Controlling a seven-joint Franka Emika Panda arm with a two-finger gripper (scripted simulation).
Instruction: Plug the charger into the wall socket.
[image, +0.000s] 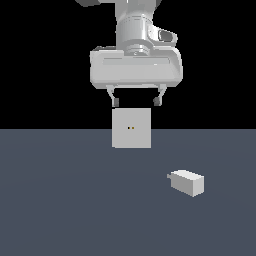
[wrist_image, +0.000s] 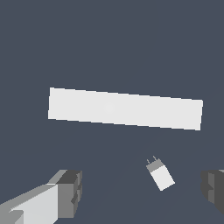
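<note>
- Nearest in the exterior view lies the charger (image: 187, 182), a small light grey rectangular block with a short stub at one end. It rests on the flat slate-blue floor (image: 65, 210), toward the exterior view's right, and nothing is touching it.
- In the wrist view the same block (wrist_image: 161, 176) shows two thin prongs at its end, angled roughly toward the plate, and it sits between the two finger pads at the picture's edges without reaching either.
- Farther back stands the wall socket (image: 131, 128), a flat upright light grey square plate with two tiny orange-dark holes at its centre. The wrist camera sees it edge-on from above as a long pale bar (wrist_image: 124, 108).
- Highest is the white gripper (image: 136, 101) of the arm, hanging over the top edge of the plate, well apart from the block.
- Its dark-tipped fingers (image: 116, 102) are spread wide and hold nothing.
- My reading: this is the very start, the reach toward the block, with no grasp made.
- The next move calls for travelling from above the plate toward the block, coming down over it, and turning the wrist so the pads meet its long sides.
- The prongs should be left free, since they must face the holes later.
</note>
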